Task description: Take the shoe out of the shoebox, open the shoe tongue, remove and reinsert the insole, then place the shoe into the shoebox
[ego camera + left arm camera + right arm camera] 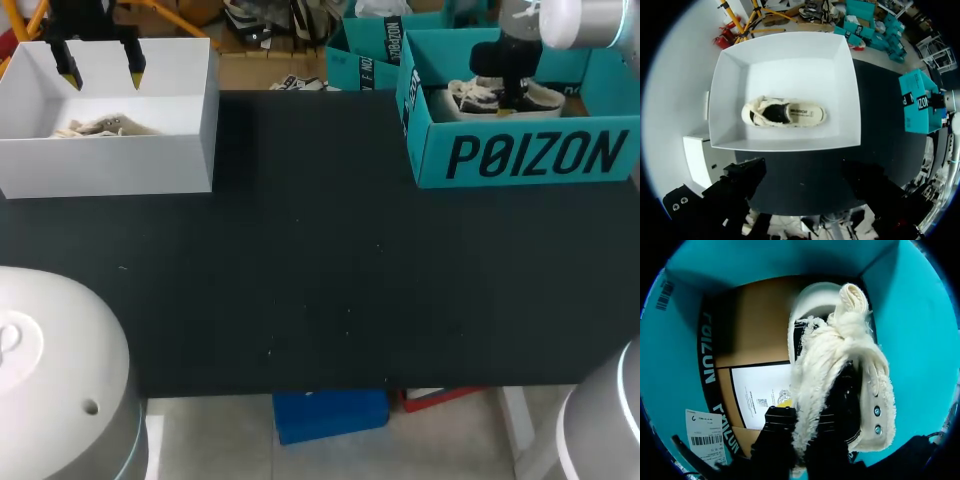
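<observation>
Barely begun, I'd say: the cream fleecy low shoe (840, 355) sits inside the teal cardboard shoebox (520, 155), with the right gripper (807, 415) clamped on its collar. The tongue and insole look untouched. Well apart from that shoebox, the left gripper (101, 73) hangs with fingers apart. The shoebox carries bold black lettering outside and a barcode sticker (704, 440) inside.

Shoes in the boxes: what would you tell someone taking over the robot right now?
Left gripper: jaws open, above the white box, which holds a cream shoe.
Right gripper: down in the teal shoebox, jaws shut on the fluffy shoe inside.
Done: the grasp, it seems; shoe not yet out.
Left: lift it out, open the tongue, take insole out and put it back, return shoe to shoebox.
</observation>
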You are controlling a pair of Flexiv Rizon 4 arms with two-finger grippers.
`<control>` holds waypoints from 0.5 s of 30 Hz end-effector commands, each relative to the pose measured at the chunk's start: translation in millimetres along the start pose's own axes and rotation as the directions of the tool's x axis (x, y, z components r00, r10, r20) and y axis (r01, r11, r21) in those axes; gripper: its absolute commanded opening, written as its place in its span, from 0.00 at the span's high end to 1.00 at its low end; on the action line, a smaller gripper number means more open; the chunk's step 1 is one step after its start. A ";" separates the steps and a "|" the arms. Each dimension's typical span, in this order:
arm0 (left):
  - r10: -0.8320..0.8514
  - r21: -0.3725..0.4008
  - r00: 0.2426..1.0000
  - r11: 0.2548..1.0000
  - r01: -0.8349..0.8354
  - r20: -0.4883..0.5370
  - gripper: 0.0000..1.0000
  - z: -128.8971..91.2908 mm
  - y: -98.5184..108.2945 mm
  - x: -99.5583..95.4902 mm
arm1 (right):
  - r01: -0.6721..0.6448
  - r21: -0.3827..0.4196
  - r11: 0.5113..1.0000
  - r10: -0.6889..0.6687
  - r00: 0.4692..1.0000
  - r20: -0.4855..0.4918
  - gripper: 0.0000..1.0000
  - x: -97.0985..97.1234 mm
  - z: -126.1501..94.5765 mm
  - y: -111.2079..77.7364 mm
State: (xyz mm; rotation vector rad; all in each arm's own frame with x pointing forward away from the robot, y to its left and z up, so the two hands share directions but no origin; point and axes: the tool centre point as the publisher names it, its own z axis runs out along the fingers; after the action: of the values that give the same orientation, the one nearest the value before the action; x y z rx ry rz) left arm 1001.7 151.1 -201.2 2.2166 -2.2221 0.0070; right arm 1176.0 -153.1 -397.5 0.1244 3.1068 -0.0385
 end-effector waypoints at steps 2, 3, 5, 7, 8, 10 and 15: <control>-0.001 -0.001 1.000 1.000 0.001 0.003 0.00 -0.7 0.6 0.6 | 0.002 0.018 1.000 -0.002 1.000 0.004 1.00 2.8 -23.9 0.9; -0.001 -0.001 1.000 1.000 0.001 0.003 0.00 -0.7 0.6 0.6 | -0.001 0.020 1.000 0.000 1.000 0.008 1.00 3.4 -27.4 0.7; -0.001 -0.001 1.000 1.000 0.001 0.003 0.00 -0.7 0.6 0.6 | -0.007 0.026 1.000 0.006 1.000 0.019 1.00 4.7 -35.8 0.4; -0.001 -0.001 1.000 1.000 0.001 0.003 0.00 -0.7 0.6 0.6 | -0.014 0.032 0.999 0.013 0.999 0.031 1.00 6.3 -44.4 -0.4; -0.001 -0.001 1.000 1.000 0.001 0.003 0.00 -0.7 0.6 0.6 | -0.018 0.035 0.999 0.016 0.999 0.037 1.00 7.6 -48.6 -0.9; -0.001 -0.001 1.000 1.000 0.001 0.003 0.00 -0.7 0.6 0.6 | -0.025 0.041 0.999 0.023 0.999 0.047 1.00 10.4 -56.1 -2.0; -0.001 -0.001 1.000 1.000 0.001 0.003 0.00 -0.7 0.6 0.6 | -0.052 0.060 0.997 0.047 0.996 0.080 1.00 19.0 -77.6 -5.6</control>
State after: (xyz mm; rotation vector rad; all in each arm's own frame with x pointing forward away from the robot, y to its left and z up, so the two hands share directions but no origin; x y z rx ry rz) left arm 1001.7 151.1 -201.2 2.2167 -2.2221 0.0071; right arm 1174.9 -156.2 -346.2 0.1988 3.0658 -0.1259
